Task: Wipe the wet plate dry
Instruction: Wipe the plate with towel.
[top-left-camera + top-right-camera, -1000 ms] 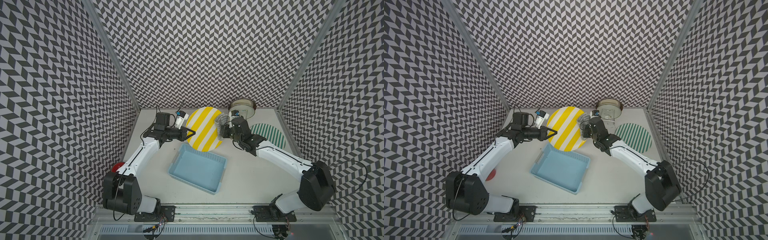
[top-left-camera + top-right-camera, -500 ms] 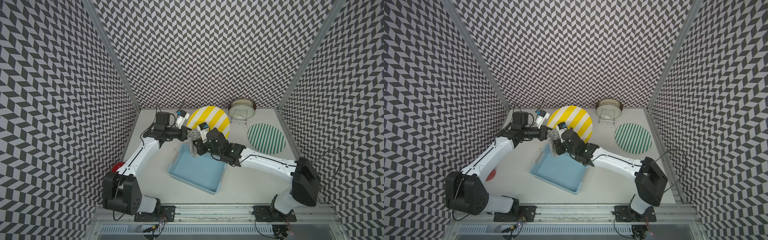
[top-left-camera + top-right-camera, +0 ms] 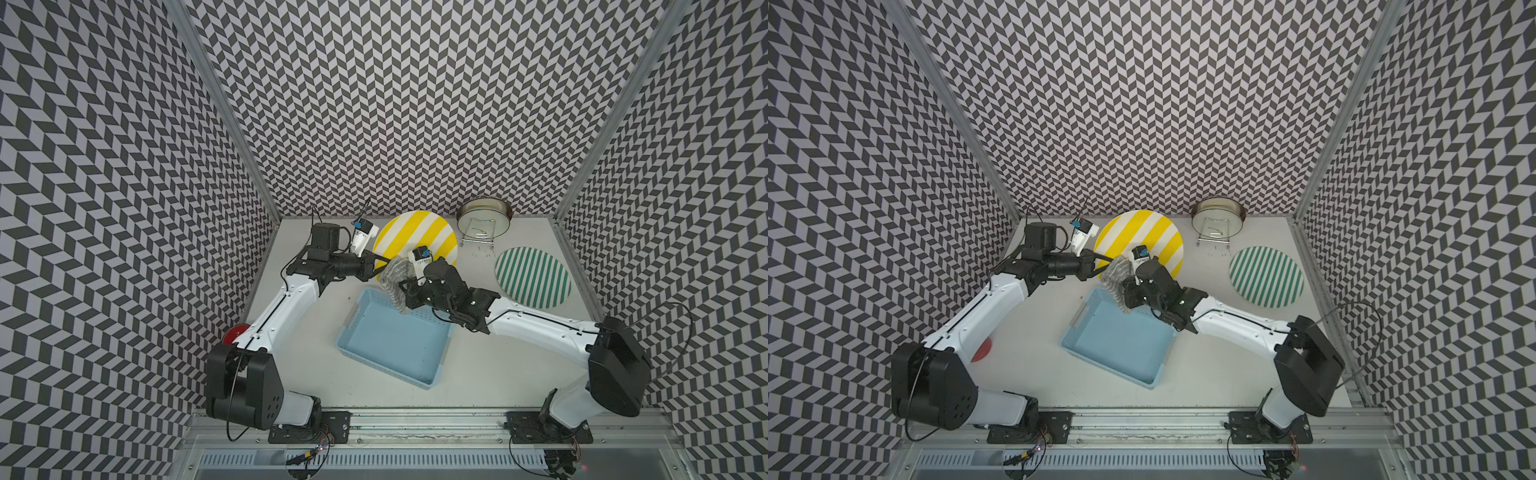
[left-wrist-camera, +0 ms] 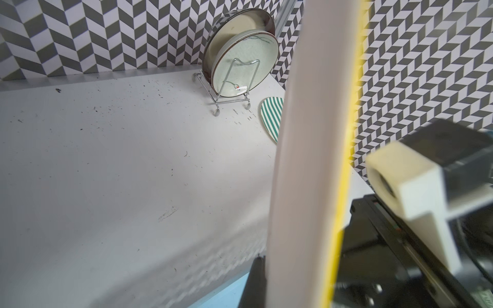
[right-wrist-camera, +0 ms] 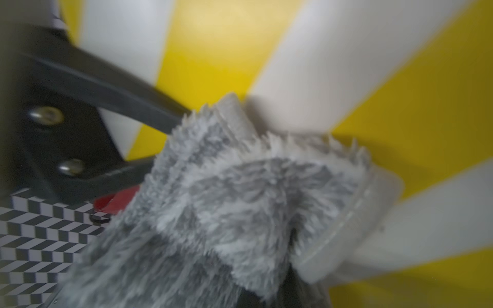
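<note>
Right gripper (image 3: 401, 286) clamped on a grey fluffy cloth (image 3: 394, 274), cloth against the face of the yellow-striped plate (image 3: 417, 235) just ahead, left gripper (image 3: 382, 261) pinching that plate's rim, plate tilted off the table, blue basket (image 3: 386, 345) just below the right gripper.

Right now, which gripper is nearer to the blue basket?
Right. The right gripper, holding the grey cloth, is over the blue basket's far corner; the left gripper is beyond it, clamped on the yellow striped plate's rim.
</note>
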Available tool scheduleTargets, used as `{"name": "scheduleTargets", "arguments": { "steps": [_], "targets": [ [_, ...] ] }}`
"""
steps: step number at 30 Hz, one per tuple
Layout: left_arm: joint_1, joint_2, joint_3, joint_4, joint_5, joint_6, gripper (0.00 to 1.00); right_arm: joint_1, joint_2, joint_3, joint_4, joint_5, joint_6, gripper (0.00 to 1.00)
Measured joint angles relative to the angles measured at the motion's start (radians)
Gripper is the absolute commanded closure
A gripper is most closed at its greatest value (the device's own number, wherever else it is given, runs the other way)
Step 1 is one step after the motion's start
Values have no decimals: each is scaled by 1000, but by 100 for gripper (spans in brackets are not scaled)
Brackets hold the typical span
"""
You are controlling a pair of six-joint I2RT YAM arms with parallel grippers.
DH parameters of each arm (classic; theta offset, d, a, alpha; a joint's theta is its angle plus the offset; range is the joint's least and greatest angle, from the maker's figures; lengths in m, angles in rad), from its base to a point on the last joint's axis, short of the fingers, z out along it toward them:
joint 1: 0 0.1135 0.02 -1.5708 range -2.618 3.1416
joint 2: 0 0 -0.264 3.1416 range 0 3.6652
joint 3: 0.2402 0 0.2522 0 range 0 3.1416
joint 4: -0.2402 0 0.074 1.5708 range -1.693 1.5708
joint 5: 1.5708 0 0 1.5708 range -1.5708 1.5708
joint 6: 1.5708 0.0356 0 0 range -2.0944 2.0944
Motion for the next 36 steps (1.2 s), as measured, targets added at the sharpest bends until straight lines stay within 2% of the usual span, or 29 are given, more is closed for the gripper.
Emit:
{"name": "scheduleTargets", "arguments": {
  "steps": [6,11,17,20,28,32,36],
  "targets": [
    [2,0,5,-7,-29,24,100,-195,-77,-108,-43,-3,38,100],
    [1,-1,53,-82,-32,89,100,-351,-142,-143,-43,-45,62,100],
    [-14,-37,179,-251,-12,279,100,-564,-205,-198,-34,-167,81,100],
    [-19,-51,248,-362,-8,408,100,-642,-235,-223,8,-288,91,100],
    [-66,-63,307,-665,-19,707,100,-678,-232,-254,238,-653,130,100],
    [-148,-67,307,-750,-44,777,100,-664,-146,-238,391,-850,167,100],
    [-238,-78,307,-778,-65,797,100,-605,-36,-156,404,-1003,158,100]
  ]
}}
